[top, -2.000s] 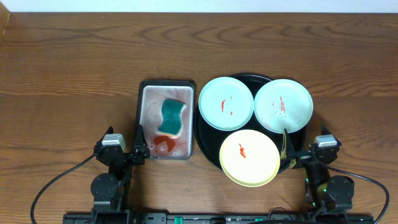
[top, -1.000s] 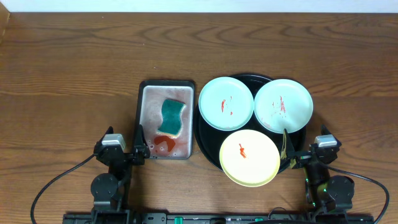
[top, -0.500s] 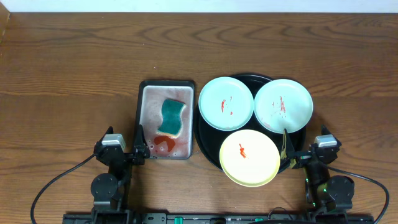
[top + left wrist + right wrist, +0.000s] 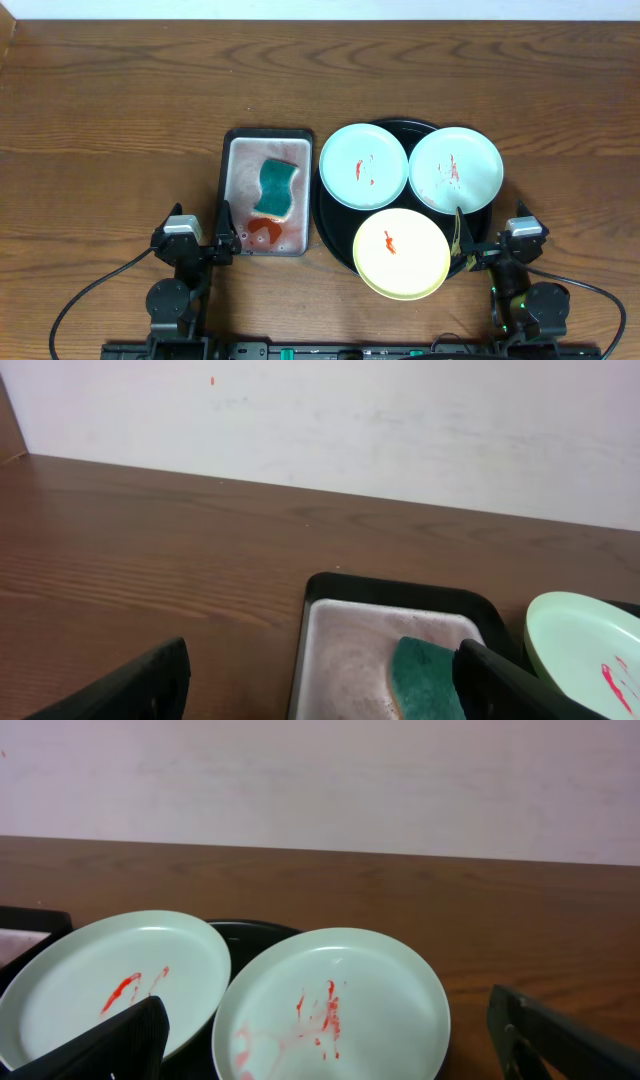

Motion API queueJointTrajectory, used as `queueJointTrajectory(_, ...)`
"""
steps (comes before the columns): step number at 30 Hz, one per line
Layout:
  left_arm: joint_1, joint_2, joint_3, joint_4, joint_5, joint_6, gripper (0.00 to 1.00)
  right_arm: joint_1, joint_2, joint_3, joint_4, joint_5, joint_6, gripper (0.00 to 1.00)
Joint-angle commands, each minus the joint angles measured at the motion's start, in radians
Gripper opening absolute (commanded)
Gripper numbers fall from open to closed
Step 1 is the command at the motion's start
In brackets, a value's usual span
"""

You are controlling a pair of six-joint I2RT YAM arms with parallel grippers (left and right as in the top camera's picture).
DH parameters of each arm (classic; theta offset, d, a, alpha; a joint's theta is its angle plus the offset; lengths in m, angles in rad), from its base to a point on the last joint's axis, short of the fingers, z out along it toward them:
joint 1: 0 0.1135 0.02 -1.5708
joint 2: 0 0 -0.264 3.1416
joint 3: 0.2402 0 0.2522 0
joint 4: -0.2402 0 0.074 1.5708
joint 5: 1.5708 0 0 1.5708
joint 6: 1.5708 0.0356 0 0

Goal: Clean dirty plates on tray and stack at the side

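No change from two seconds ago. We log the first mint plate (image 4: 363, 166), second mint plate (image 4: 456, 169) and yellow plate (image 4: 401, 253), all red-smeared, on the black tray (image 4: 400, 127). Left gripper (image 4: 320, 685) and right gripper (image 4: 325, 1040) sit at the near edge, jaws wide apart and empty.

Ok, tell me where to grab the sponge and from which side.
Pinch the green sponge across its narrow waist, straight down from above: it lies flat in the silver tray, wavy long edges free, and the rim likely blocks a sideways approach.
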State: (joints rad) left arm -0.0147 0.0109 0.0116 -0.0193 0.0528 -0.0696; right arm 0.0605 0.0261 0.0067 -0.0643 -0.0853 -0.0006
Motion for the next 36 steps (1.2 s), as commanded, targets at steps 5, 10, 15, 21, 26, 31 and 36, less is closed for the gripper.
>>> queueJointTrajectory(5, 0.004, -0.005, -0.003, -0.048, 0.026, 0.0, 0.84, 0.006, 0.0, -0.001, 0.003, -0.001, 0.024, 0.99)
queueJointTrajectory(10, 0.004, 0.016, 0.068, -0.15, 0.024, -0.022, 0.84, 0.006, 0.0, 0.002, -0.003, -0.001, 0.058, 0.99)
queueJointTrajectory(15, 0.004, 0.111, 0.199, -0.288, 0.025, -0.04, 0.84, 0.006, 0.011, 0.063, -0.084, -0.002, 0.132, 0.99)
queueJointTrajectory(21, 0.004, 0.315, 0.402, -0.468, 0.037, -0.066, 0.84, 0.006, 0.134, 0.24, -0.274, -0.033, 0.154, 0.99)
queueJointTrajectory(26, 0.004, 0.515, 0.591, -0.628, 0.044, -0.066, 0.84, 0.006, 0.329, 0.402, -0.427, -0.087, 0.156, 0.99)
queueJointTrajectory(31, 0.004, 0.699, 0.777, -0.822, 0.045, -0.067, 0.84, 0.006, 0.57, 0.583, -0.584, -0.13, 0.164, 0.99)
queueJointTrajectory(36, 0.004, 0.773, 0.843, -0.93, 0.071, -0.067, 0.84, 0.006, 0.732, 0.688, -0.637, -0.184, 0.164, 0.99)
